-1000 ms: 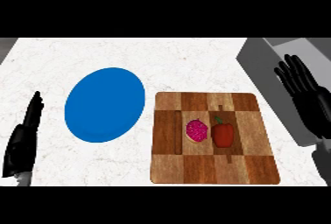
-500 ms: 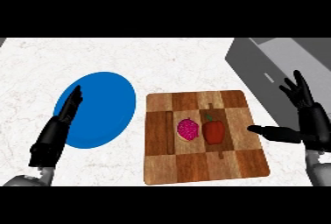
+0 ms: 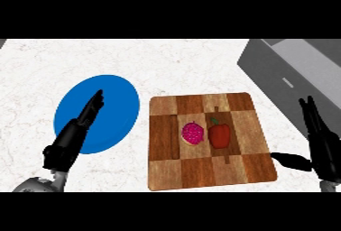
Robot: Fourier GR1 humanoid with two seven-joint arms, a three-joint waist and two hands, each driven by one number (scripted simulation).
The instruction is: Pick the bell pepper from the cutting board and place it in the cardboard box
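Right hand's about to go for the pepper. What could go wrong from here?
1. The pink fruit lies right beside the pepper on the board; the right hand, coming from the right, could push the pepper into it or catch both.
2. The box shows only partly at the upper right, so the drop may be hard to judge.

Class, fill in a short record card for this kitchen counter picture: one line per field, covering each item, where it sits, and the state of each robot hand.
Surface: white marbled counter
Board: chequered wooden cutting board, centre right
On board: red bell pepper, with a pink round fruit close on its left
Plate: blue round plate, left of the board
Box: grey cardboard box, top right corner
Left robot hand: open, fingers straight, over the plate
Right robot hand: open, right of the board, holding nothing
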